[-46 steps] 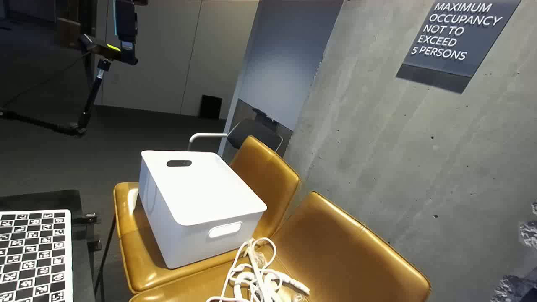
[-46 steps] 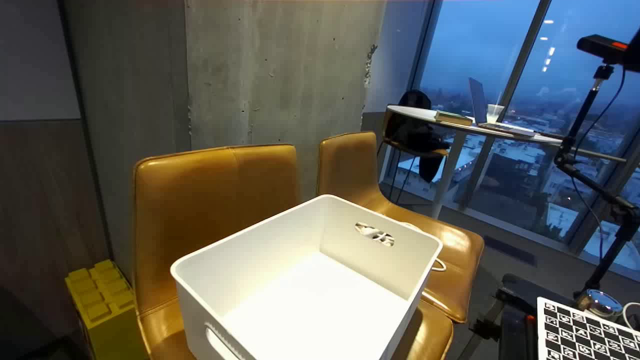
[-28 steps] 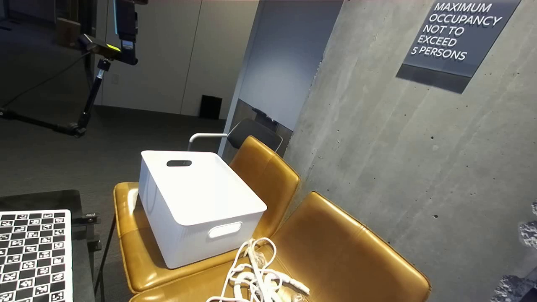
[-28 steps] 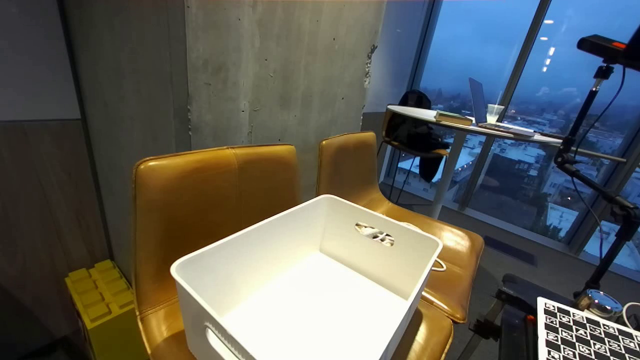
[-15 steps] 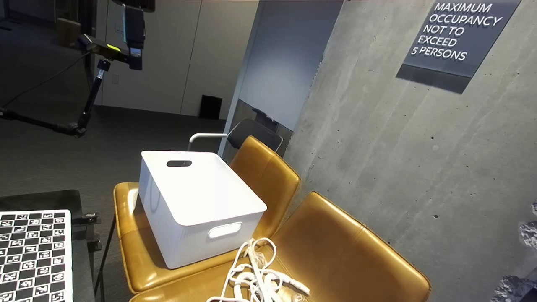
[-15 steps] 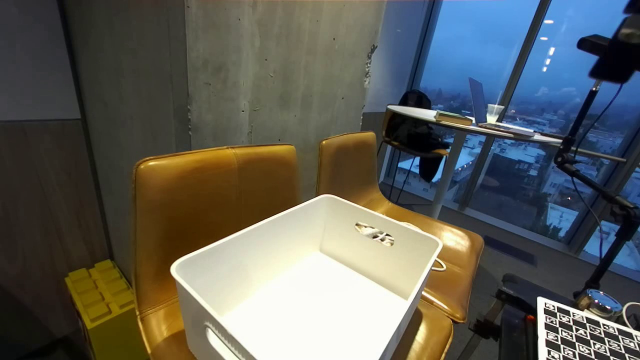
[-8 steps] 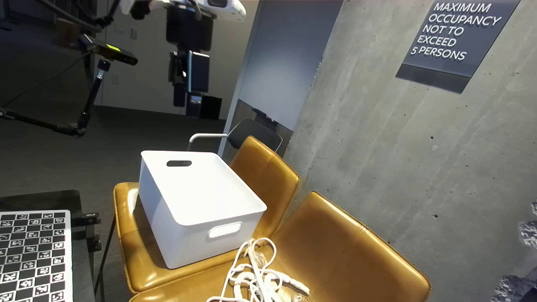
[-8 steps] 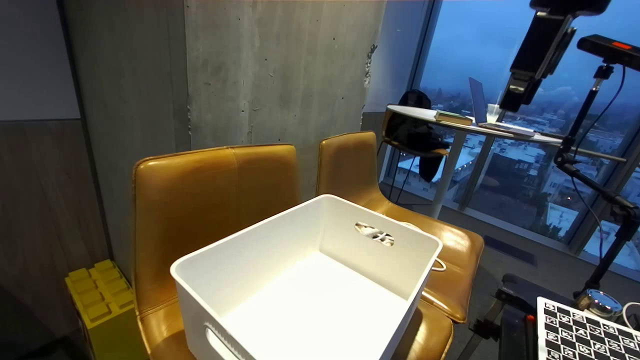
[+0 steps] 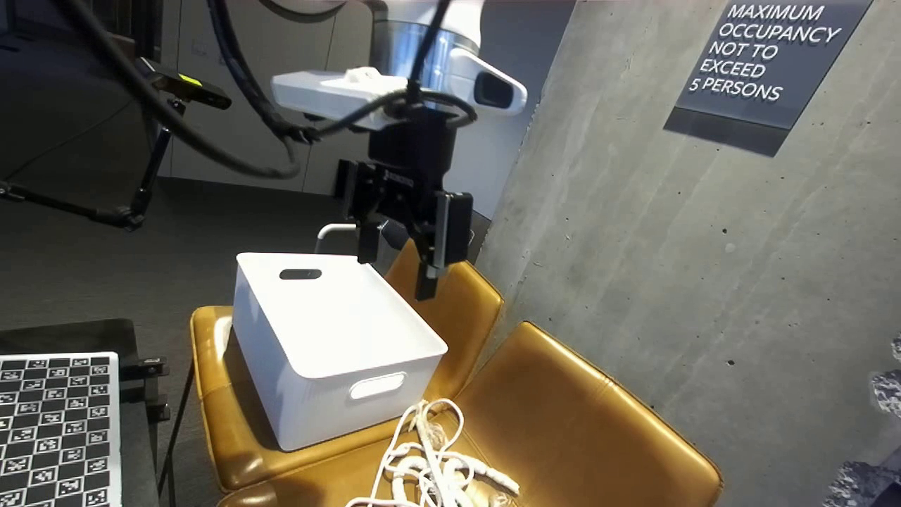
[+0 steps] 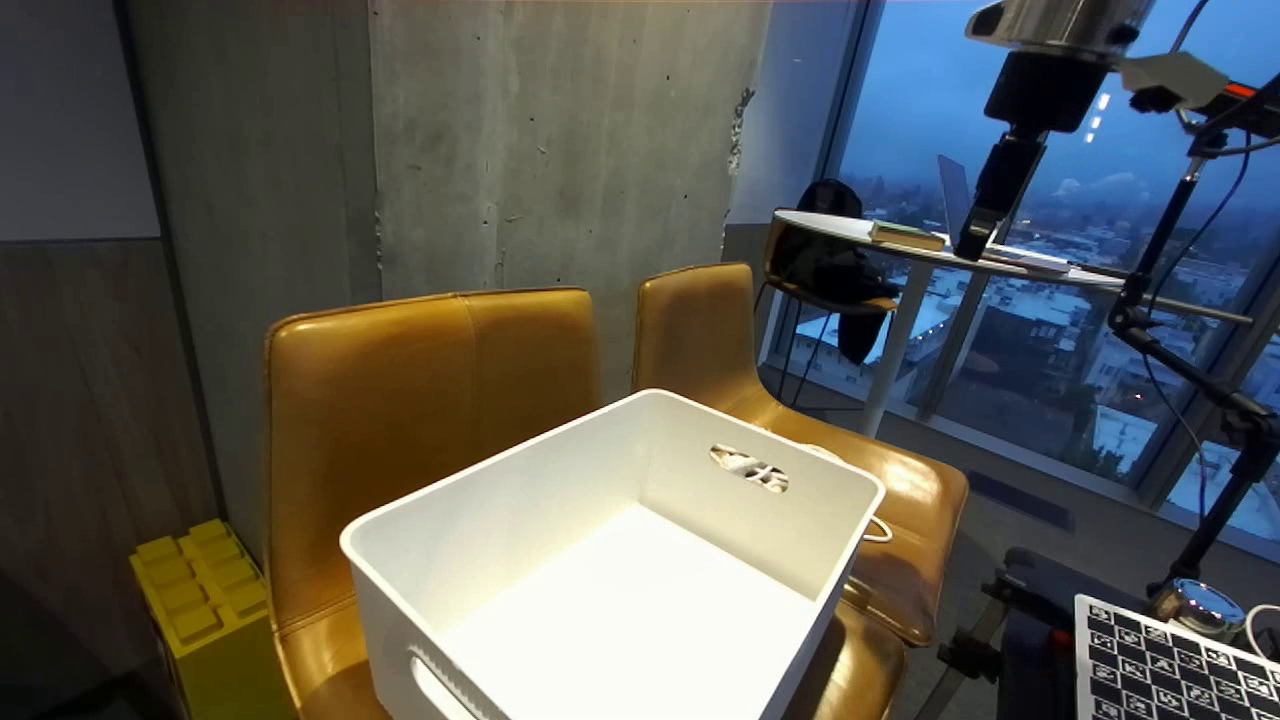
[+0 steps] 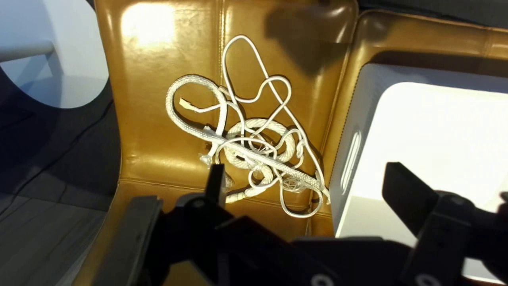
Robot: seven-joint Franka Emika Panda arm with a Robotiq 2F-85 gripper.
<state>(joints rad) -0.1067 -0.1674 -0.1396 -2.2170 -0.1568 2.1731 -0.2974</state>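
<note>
Because the claw [image 11: 304, 169] hangs empty with its fingers spread wide, the likeliest trouble lies in what sits beneath it. On a tan leather chair [image 9: 584, 422] rests a tangle of white ropes [image 11: 262, 159], just beside the white storage bin [image 9: 331, 415] on the neighbouring chair [image 9: 457, 310]. The claw touches neither ropes nor bin. Thick braided rope [image 11: 285, 170], twisted rope [image 11: 291, 147] and thin cord [image 11: 241, 37] cross one another, so a pinch on one strand could drag the rest along or let them slip out. In the wrist view one finger appears against the rope side and the other against the bin's mouth; a descent from that pose could strike the bin's rim. Strands lie close to the bin's handle slot [image 11: 351, 163]; whether any passes through is hard to tell, but a snag there could tug the bin across the smooth seat. A frayed end [image 11: 206, 159] might also catch in the finger linkage.
</note>
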